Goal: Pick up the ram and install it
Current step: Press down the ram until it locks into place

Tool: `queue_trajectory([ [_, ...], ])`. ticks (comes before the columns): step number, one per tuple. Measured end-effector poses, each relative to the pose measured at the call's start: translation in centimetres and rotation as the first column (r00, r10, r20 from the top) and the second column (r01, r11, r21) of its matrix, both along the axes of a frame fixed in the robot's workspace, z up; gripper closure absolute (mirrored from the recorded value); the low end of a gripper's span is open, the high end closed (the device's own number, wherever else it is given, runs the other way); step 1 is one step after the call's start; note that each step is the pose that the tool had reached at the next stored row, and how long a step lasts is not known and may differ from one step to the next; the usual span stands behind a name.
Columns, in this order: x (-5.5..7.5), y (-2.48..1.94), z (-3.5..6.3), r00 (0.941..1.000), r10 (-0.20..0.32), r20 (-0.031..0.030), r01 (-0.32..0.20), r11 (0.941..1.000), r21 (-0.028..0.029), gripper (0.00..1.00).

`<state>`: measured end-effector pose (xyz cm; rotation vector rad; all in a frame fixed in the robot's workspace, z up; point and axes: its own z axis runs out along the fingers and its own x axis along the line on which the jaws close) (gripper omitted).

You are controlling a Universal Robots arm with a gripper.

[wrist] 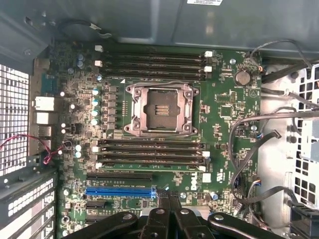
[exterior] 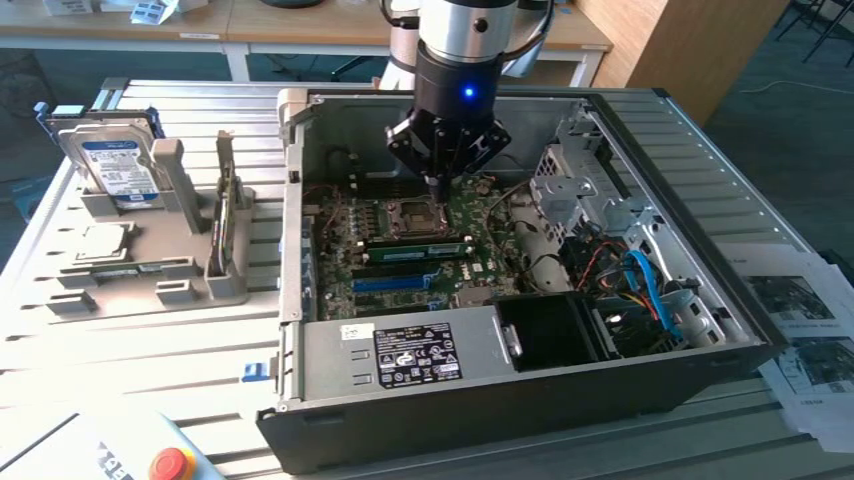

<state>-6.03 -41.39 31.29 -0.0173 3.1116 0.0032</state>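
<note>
1. Nearest the camera in the exterior view, a red button point(exterior: 167, 463) sat at the near edge of the surface point(exterior: 160, 350).
2. The open computer case point(exterior: 534, 400) lay on the surface, its grey power supply point(exterior: 414, 355) along the near wall and blue cables point(exterior: 647, 290) at the exterior view's right.
3. The ram point(exterior: 420, 249) stood seated in a slot on the motherboard point(exterior: 400, 275), beside the empty processor socket point(exterior: 407, 213); in the wrist view the ram point(wrist: 149, 166) showed edge-on as a thin green strip in the slot nearest the claw's side of the socket point(wrist: 159, 108).
4. My claw point(exterior: 445, 190) hung inside the case just above the socket, holding nothing, its fingers point(wrist: 169, 209) pressed together.
5. Toward the surface's edge at the exterior view's left, a grey holder point(exterior: 160, 270) carried a hard drive point(exterior: 120, 165) and an upright card point(exterior: 230, 215).
</note>
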Motion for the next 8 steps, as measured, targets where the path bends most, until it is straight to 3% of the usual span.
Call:
queue_trajectory([
  [3,-0.01,-0.01,0.01,1.0000,0.000,-0.0086,0.000,1.0000,0.0026,0.90],
  [8,-0.01,-0.01,0.00,1.0000,0.000,-0.0089,0.000,1.0000,0.0028,0.90],
])
